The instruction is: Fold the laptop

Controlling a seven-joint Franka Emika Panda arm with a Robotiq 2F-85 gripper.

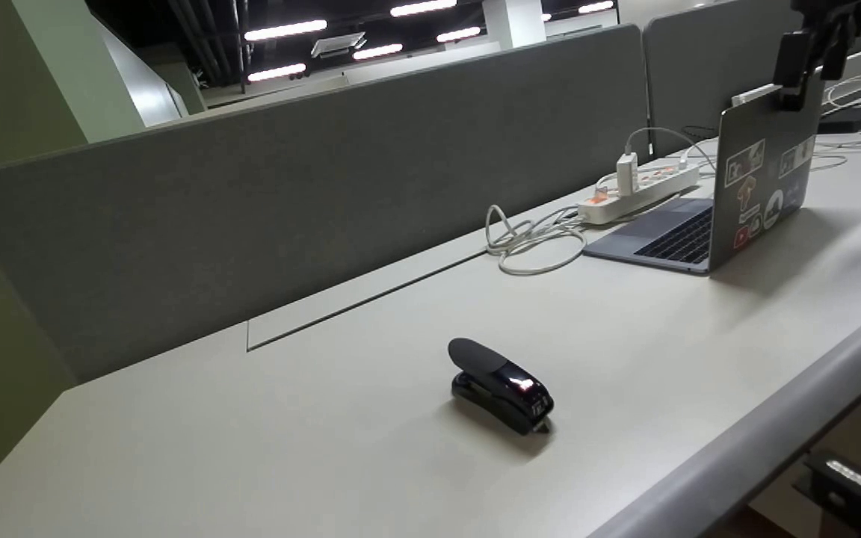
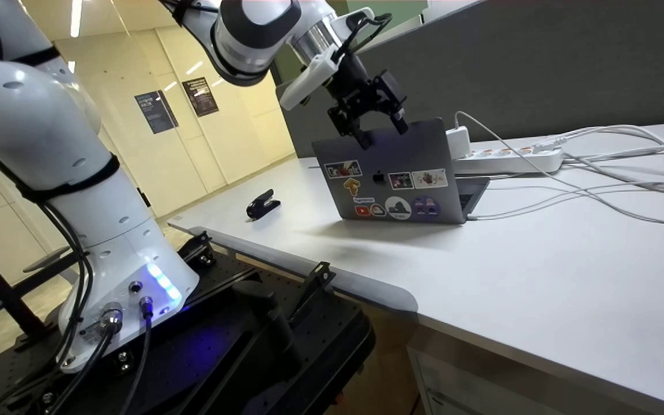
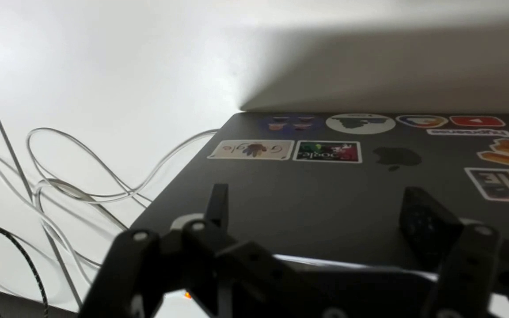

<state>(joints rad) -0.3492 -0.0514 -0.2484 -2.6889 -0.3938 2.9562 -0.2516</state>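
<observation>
Thin silver-grey stickered laptop [image 2: 389, 167] stands unfolded on white tabletop [image 2: 539, 271].
Black two-fingered gripper [image 2: 383, 132]: fingertips [image 3: 427, 221] apart along lid's [image 1: 770, 157] long top edge, outer side; contact, can't tell from here. Dark keyboard [image 1: 681, 237] lies beyond lid; push likely goes that way.

An open, silver-grey, stickered laptop [image 2: 392, 161] stands toward the white worktop's [image 2: 539, 271] back edge. The spread black gripper [image 2: 382, 134] overlaps the lid [image 2: 387, 193].

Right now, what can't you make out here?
Screen: hidden by the laptop lid in every view.
Rightmost Google sticker: cut off by the wrist view's right edge.
Wall posters: text too small in an exterior view.
Claw: overlaps the lid in an exterior view, masking any contact.
</observation>
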